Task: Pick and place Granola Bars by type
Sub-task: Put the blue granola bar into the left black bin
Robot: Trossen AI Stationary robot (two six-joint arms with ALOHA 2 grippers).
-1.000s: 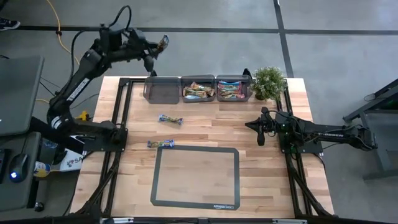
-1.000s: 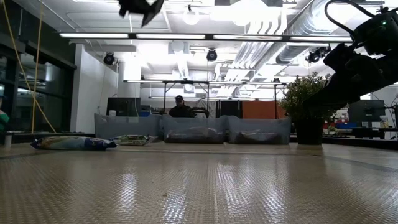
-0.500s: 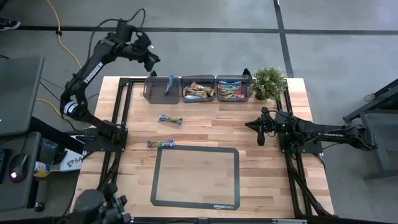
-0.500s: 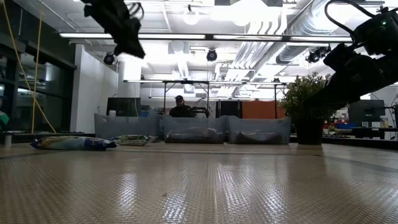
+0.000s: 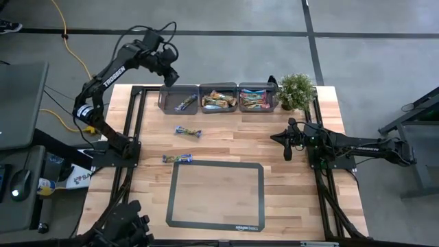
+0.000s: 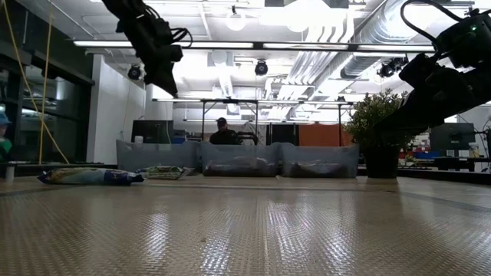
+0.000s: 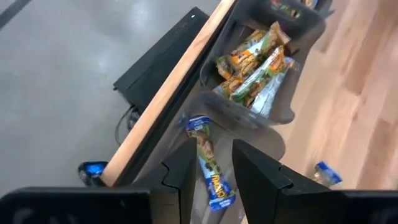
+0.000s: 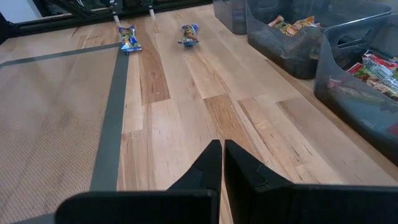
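Left tool point(image 5: 169, 71), upper left, is released, empty; blue-wrapped granola bar point(image 5: 185, 103) lies in the grey bin point(image 5: 164, 101) below. Two blue-foil bars point(image 5: 187, 132) remain on the table, long axes left-right, nearer your left arm. Right tool point(image 5: 287, 140) clenched, idle.

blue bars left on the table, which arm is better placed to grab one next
Left, probably. Both bars lie on the table's left half; the left tool hangs open over the left bin. The right tool is shut, farther away.

table point(image 5: 288, 192): pale wood, matt | bins point(image 5: 180, 98): translucent grey plastic | Granola Bars point(image 7: 210, 163): glossy foil | mat point(image 5: 215, 194): textured mesh
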